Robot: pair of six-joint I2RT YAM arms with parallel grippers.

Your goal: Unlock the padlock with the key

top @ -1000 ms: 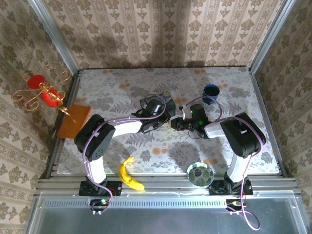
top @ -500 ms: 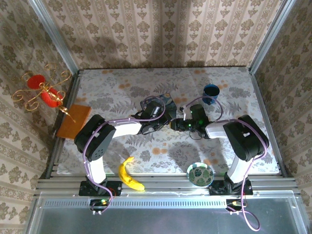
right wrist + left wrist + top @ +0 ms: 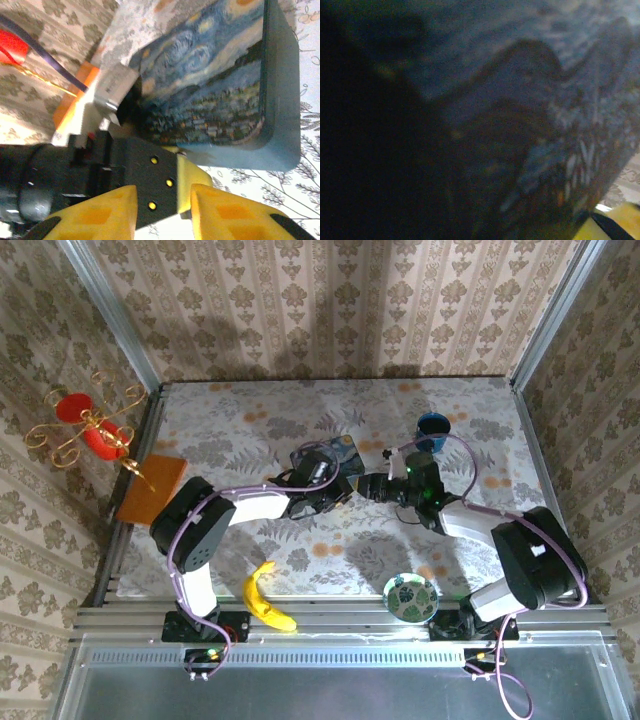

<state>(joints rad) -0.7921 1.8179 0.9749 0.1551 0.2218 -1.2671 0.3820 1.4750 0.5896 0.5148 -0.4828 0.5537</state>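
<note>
Item: blue tin (image 3: 338, 451), painted with a starry night, lying at mid-table in the top view. Its broad painted face tilted toward the right wrist camera, where it took up the upper right of the frame. Padlock: not made out with certainty. A small silvery piece (image 3: 111, 91) at the tin's left corner, in the upper left of the right wrist view, was the only candidate, and was too blurred to confirm. Key: not identified. Right gripper (image 3: 164, 209): yellow fingers at the bottom edge of its own view, standing partly apart, with nothing seen between them. Left gripper (image 3: 336, 487): hard against the tin's lower edge, with one yellow finger (image 3: 193, 175) touching that edge. The other finger was hidden, so whether it clamped the tin could not be told. Governing relation: the silvery piece lay up and to the left of the right gripper's fingertips, and the left gripper's black body stood between the two. Judgement: the right arm was the free tool, and its approach would have to pass round that body toward the tin's left corner.
</note>
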